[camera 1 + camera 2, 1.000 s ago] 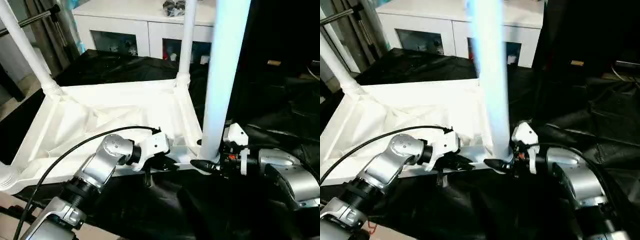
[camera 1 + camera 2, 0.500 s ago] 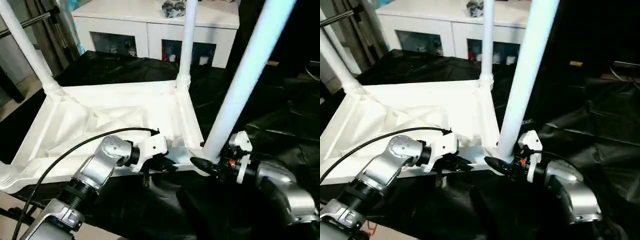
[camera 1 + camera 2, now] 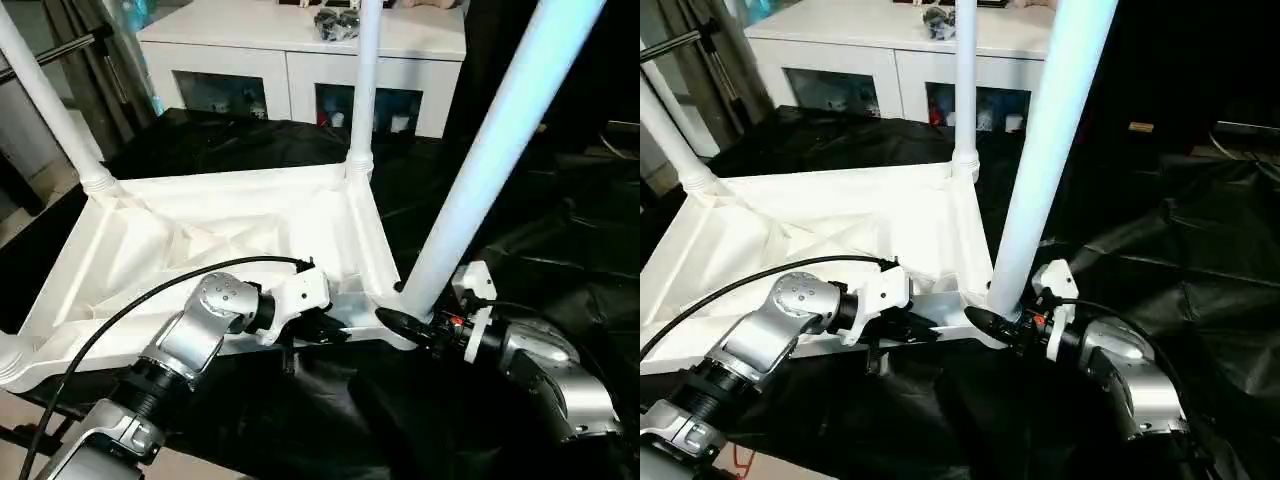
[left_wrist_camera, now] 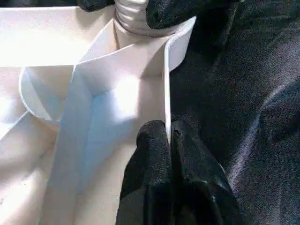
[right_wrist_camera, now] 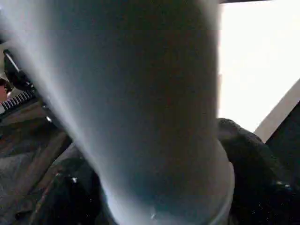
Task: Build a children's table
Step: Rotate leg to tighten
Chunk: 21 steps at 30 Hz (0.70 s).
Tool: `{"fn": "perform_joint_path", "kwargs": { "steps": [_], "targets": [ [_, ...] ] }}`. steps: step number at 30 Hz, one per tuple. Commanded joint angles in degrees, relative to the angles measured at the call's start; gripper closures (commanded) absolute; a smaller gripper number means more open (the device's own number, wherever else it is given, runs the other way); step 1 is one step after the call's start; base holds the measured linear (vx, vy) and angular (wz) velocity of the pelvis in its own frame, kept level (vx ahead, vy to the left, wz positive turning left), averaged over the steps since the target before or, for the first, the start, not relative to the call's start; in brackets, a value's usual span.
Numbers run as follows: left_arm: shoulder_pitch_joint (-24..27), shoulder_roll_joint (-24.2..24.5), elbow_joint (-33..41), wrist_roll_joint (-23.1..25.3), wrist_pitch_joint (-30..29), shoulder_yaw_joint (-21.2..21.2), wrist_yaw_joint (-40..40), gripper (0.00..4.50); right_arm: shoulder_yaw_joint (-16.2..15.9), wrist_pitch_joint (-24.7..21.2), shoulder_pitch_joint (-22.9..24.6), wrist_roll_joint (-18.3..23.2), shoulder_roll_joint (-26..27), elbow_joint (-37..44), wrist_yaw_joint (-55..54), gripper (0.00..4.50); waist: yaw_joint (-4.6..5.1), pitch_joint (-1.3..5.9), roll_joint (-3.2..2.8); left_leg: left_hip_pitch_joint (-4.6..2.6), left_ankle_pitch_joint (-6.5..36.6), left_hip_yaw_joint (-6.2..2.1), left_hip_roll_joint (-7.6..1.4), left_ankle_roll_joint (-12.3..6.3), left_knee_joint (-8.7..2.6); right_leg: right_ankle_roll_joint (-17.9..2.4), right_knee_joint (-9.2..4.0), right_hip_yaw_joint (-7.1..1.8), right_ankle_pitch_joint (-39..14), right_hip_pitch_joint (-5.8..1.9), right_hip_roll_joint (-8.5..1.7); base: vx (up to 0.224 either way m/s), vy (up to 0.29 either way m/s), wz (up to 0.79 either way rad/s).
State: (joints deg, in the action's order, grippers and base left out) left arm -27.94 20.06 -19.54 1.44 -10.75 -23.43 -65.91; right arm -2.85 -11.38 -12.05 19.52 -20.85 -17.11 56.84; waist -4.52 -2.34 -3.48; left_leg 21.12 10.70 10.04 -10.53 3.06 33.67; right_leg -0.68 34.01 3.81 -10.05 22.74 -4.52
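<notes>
Black cloth [image 3: 560, 230]; tilted leg [image 3: 480, 170] between right gripper [image 3: 405, 320] fingers.

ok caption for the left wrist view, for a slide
Left gripper pinching the tabletop's thin white rim beside a corner socket.

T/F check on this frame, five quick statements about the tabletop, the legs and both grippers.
1. The tabletop lies underside up on black cloth. True.
2. The left gripper is shut on the tabletop's near rim. True.
3. The leg at the right gripper stands straight upright. False: it tilts toward the robot's right.
4. The far corner leg lies flat on the cloth. False: it stands upright in its socket.
5. A white cabinet stands behind the work. True.
</notes>
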Motion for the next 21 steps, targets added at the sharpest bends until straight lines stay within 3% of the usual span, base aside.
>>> {"fn": "perform_joint_path", "kwargs": {
  "steps": [1, 3, 12, 15, 17, 19, 20, 21],
  "targets": [
    [-0.4, 0.6, 0.3, -0.4, 0.9, -0.6, -1.8, 4.50, -0.4, -0.8, 0.3, -2.4, -0.9, -3.1, -0.6, 1.47, 0.08, 3.44, 0.47, -0.31, 11.6, -0.80, -2.43, -3.19, -3.84, -12.1, -4.08, -2.27, -13.2, -2.88, -3.71, 0.000, 0.000, 0.00],
    [-0.3, 0.6, 0.2, -0.5, 0.9, -0.6, -1.8, 4.50, -0.5, -0.5, 0.0, -2.4, -0.9, -3.8, -0.5, 1.59, 0.14, 3.47, 0.71, -0.24, 11.2, -0.73, -2.39, -3.50, -3.77, -12.3, -4.03, -2.27, -12.3, -2.90, -3.67, 0.000, 0.000, 0.00],
    [0.2, 0.5, 0.2, -0.7, 0.7, -0.6, -1.7, 4.50, -0.8, -0.2, 0.1, -2.4, -0.4, -5.3, -1.0, 1.63, 0.35, 3.36, 0.66, -0.33, 12.0, -0.74, -2.41, -3.48, -3.85, -12.0, -4.22, -2.27, -14.2, -2.80, -3.69, 0.000, 0.000, 0.00],
    [-0.1, -1.1, -1.3, -0.7, -0.8, 0.4, 1.1, 4.50, -0.7, 1.1, -0.2, -4.7, 1.4, -8.6, -6.1, 1.63, 0.52, 3.24, 0.52, -0.30, 12.6, -0.72, -2.38, -3.15, -3.93, -12.0, -4.33, -2.26, -14.9, -2.62, -3.71, 0.000, 0.000, 0.00],
    [-1.0, -2.9, -3.4, 0.2, -1.5, 1.0, 4.6, 4.50, -0.5, 2.4, -0.9, -6.5, 2.9, -11.6, -11.0, 1.64, 0.96, 2.90, 0.63, -0.45, 15.2, -0.76, -2.28, -2.30, -4.23, -11.3, -4.77, -2.15, -18.8, -2.50, -3.68, 0.000, 0.000, 0.00],
    [-3.6, -7.8, -8.6, 2.1, -2.9, 2.1, 13.7, 4.50, 0.6, 3.4, -3.3, -8.7, 6.6, -18.0, -21.0, 1.64, 1.62, 2.16, 0.64, -1.62, 22.1, -0.99, -1.95, -0.26, -4.27, -8.4, -6.19, -1.83, -31.3, -1.81, -3.91, 0.000, 0.000, 0.00],
    [-4.3, -9.3, -9.9, 2.4, -3.4, 2.5, 15.9, 4.50, 1.0, 3.5, -4.1, -9.0, 7.6, -19.7, -23.6, 1.64, 2.24, 1.71, 0.62, -2.15, 25.0, -1.21, -1.74, 0.60, -4.29, -6.9, -6.72, -1.52, -36.0, -1.31, -3.80, 0.000, 0.000, 0.00],
    [-4.3, -9.3, -9.9, 2.4, -3.4, 2.5, 15.9, 4.50, 1.0, 3.5, -4.1, -9.0, 7.6, -19.7, -23.6, 1.65, 2.50, 1.72, 0.65, -2.31, 26.3, -1.41, -1.58, 1.01, -4.22, -5.8, -7.11, -1.13, -38.0, -1.39, -3.82, -0.067, 0.022, -0.06]
  ]
}}
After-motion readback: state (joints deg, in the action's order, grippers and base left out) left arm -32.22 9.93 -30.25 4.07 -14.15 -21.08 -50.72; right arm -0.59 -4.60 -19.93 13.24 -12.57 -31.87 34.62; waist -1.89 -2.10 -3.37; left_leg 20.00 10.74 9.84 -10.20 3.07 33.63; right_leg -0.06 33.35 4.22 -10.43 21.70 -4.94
